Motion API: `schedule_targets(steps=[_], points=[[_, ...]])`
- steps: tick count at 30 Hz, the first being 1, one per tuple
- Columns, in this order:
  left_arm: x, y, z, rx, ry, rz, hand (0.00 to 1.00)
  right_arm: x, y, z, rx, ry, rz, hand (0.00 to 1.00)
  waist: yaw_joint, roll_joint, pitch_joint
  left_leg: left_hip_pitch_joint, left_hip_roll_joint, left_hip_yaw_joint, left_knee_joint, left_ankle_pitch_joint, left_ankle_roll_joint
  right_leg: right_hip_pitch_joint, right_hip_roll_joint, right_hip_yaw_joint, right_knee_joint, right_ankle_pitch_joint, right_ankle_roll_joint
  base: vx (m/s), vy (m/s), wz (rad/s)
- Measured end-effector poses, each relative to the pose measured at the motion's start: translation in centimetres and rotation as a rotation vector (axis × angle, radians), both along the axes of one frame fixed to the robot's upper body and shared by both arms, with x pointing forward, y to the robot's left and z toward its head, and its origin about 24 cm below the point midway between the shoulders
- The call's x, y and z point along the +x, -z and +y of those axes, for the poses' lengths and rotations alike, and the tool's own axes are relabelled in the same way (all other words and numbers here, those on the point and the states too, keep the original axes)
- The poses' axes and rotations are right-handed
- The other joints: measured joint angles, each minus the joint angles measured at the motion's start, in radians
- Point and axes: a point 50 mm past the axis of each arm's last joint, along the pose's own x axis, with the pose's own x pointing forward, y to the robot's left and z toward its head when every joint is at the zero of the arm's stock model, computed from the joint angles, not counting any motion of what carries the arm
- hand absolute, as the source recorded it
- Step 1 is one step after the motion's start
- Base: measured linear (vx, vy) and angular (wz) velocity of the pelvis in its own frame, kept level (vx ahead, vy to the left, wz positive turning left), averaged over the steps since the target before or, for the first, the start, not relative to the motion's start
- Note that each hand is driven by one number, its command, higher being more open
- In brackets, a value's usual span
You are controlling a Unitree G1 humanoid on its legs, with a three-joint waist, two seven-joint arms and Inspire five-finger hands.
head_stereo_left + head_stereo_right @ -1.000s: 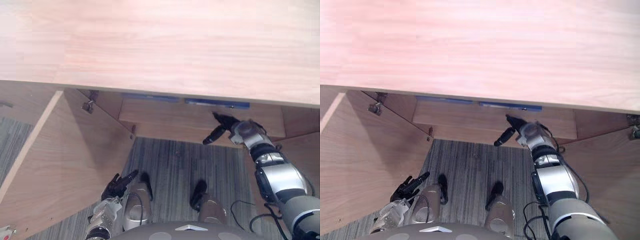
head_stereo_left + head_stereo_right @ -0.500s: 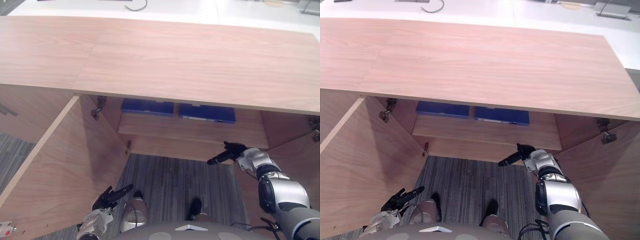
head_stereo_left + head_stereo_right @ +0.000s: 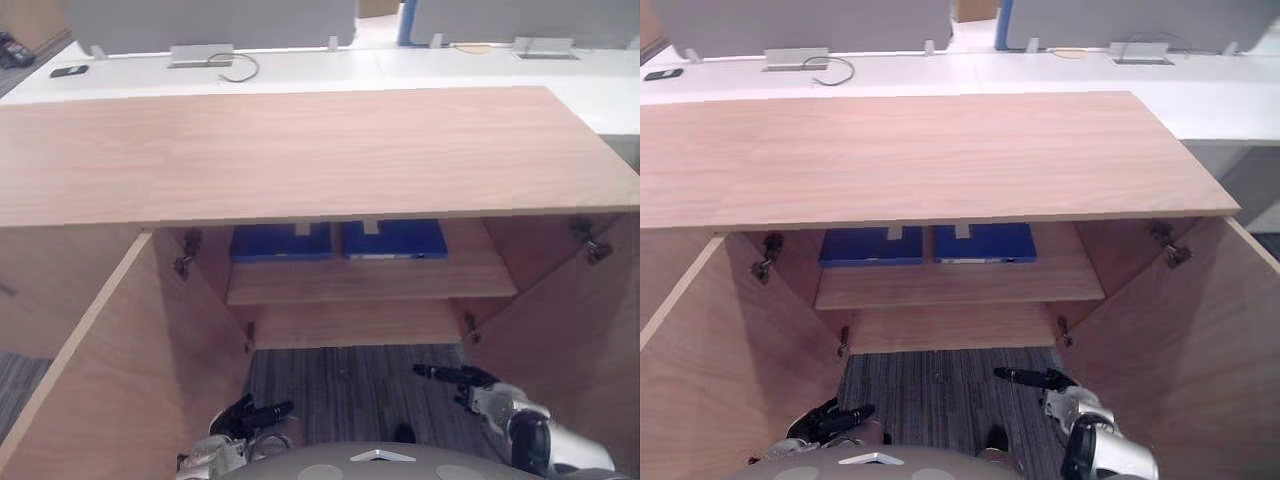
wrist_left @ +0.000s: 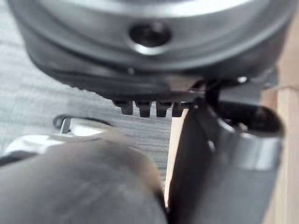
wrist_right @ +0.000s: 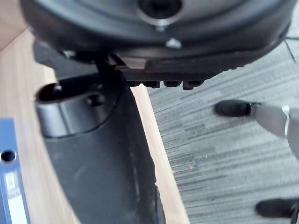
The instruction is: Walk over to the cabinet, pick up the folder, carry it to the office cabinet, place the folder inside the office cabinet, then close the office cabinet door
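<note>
1. Two blue folders lie flat and side by side on the shelf [image 3: 370, 282] inside the open cabinet [image 3: 300, 150]: a left folder [image 3: 280, 242] and a right folder [image 3: 395, 240]. I cannot tell which one is the task's own.
2. Their visible front edges run side to side along the shelf. Their back parts are hidden under the cabinet top, so the true long axis is uncertain.
3. The right hand [image 3: 485, 392] hangs low over the carpet [image 3: 340, 370], fingers straight and pointing toward the robot's left, holding nothing. The left hand [image 3: 240, 418] is low near the left door [image 3: 130, 380], fingers relaxed and empty.
4. Both folders sit ahead of and above the hands, well apart from them. The right folder is the nearer one to the right hand.
5. With folders already inside, closing looks like the step left. The right door [image 3: 585, 330] stands near the right hand on its outer side, and the left door is beside the left hand, so each hand is closer to its own door.
</note>
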Motion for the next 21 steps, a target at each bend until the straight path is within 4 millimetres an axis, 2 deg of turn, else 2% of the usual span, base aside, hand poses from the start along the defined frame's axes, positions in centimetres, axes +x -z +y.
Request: schedule_targets(steps=[2, 5, 7, 9, 11, 12, 13, 14, 16, 17, 18, 20, 21], points=[[-0.1, 0.0, -0.1, 0.032, 0.026, -0.005, 1.00, -2.1, 0.8, 0.4, 0.007, 0.129, -0.022, 1.00, -0.012, -0.008, 0.006, 0.073, -0.033, 0.094, -0.081, 0.018, 0.024, -0.043, -0.031, 0.095, 0.046, 0.000, -0.001, 0.00, 0.126, -1.00], [-0.6, 0.2, -0.1, 0.066, 0.002, 0.011, 1.00, -4.9, 1.2, 0.2, -0.035, 0.243, -0.026, 1.00, -0.033, -0.013, 0.006, 0.173, -0.061, 0.212, -0.172, 0.032, 0.038, -0.073, -0.048, 0.184, 0.089, 0.000, 0.000, -0.02, 0.117, -1.07], [-0.9, 0.3, 0.2, 0.082, -0.045, 0.017, 1.00, -6.1, 1.3, 0.3, -0.057, 0.264, -0.024, 1.00, -0.054, -0.025, 0.000, 0.209, -0.077, 0.265, -0.217, 0.043, 0.041, -0.098, -0.051, 0.217, 0.110, 0.000, 0.001, -0.02, 0.102, -0.95], [-0.7, 0.2, 0.5, 0.099, -0.095, 0.001, 1.00, -7.8, 1.6, 0.8, -0.077, 0.283, 0.004, 1.00, -0.072, -0.057, 0.002, 0.242, -0.081, 0.320, -0.251, 0.053, 0.042, -0.127, -0.049, 0.231, 0.140, 0.000, 0.002, -0.02, 0.025, -0.66], [-0.3, 0.2, 0.0, 0.088, -0.112, -0.013, 1.00, -8.6, 1.8, 1.5, -0.078, 0.304, 0.019, 1.00, -0.076, -0.080, 0.002, 0.257, -0.078, 0.352, -0.263, 0.056, 0.043, -0.144, -0.049, 0.206, 0.164, -0.004, -0.004, -0.04, -0.015, -0.39], [-0.3, 0.2, 0.0, 0.085, -0.125, -0.014, 1.00, -8.8, 1.9, 1.8, -0.075, 0.311, 0.022, 1.00, -0.081, -0.079, -0.001, 0.261, -0.071, 0.359, -0.265, 0.057, 0.043, -0.145, -0.051, 0.178, 0.173, -0.023, -0.031, -0.03, -0.045, -0.27], [-0.3, 0.2, -0.3, 0.069, -0.133, -0.020, 1.00, -9.1, 1.9, 2.3, -0.073, 0.337, 0.016, 1.00, -0.088, -0.081, 0.000, 0.266, -0.054, 0.369, -0.266, 0.059, 0.041, -0.157, -0.063, 0.097, 0.222, -0.063, -0.089, 0.02, -0.057, -0.11], [-0.3, 0.1, 0.0, 0.074, -0.154, -0.028, 1.00, -9.2, 1.8, 2.9, -0.059, 0.365, -0.001, 1.00, -0.092, -0.085, 0.002, 0.280, -0.043, 0.373, -0.268, 0.062, 0.035, -0.166, -0.081, 0.029, 0.286, -0.086, -0.122, 0.08, -0.078, -0.09], [-0.6, 0.0, 0.4, 0.082, -0.213, -0.026, 1.00, -8.9, 1.4, 3.4, -0.049, 0.391, -0.047, 1.00, -0.094, -0.106, -0.004, 0.304, -0.035, 0.381, -0.281, 0.066, 0.016, -0.161, -0.078, 0.006, 0.304, -0.089, -0.103, 0.10, -0.098, -0.18], [-0.9, 0.1, 0.5, 0.082, -0.240, -0.021, 1.00, -8.2, 0.8, 3.2, -0.065, 0.395, -0.092, 1.00, -0.097, -0.108, -0.006, 0.303, -0.025, 0.391, -0.282, 0.065, 0.006, -0.163, -0.059, 0.005, 0.290, -0.089, -0.105, 0.07, -0.099, -0.27], [-1.0, 0.1, 0.4, 0.077, -0.254, -0.017, 1.00, -7.7, 0.5, 3.2, -0.073, 0.396, -0.117, 1.00, -0.098, -0.104, -0.008, 0.303, -0.019, 0.398, -0.285, 0.067, 0.000, -0.164, -0.049, 0.006, 0.279, -0.089, -0.105, 0.07, -0.119, -0.36], [-1.4, 0.2, 0.2, 0.076, -0.292, -0.011, 1.00, -5.8, -1.2, 2.4, -0.130, 0.409, -0.219, 1.00, -0.095, -0.093, -0.022, 0.310, -0.006, 0.431, -0.320, 0.076, -0.018, -0.180, -0.054, -0.078, 0.269, -0.109, -0.133, 0.08, -0.048, -0.49], [-1.4, 0.2, 0.2, 0.078, -0.296, -0.011, 1.00, -5.3, -1.7, 2.2, -0.143, 0.412, -0.247, 1.00, -0.093, -0.093, -0.022, 0.311, -0.003, 0.438, -0.325, 0.076, -0.020, -0.184, -0.055, -0.091, 0.270, -0.107, -0.131, 0.08, -0.012, -0.44]])
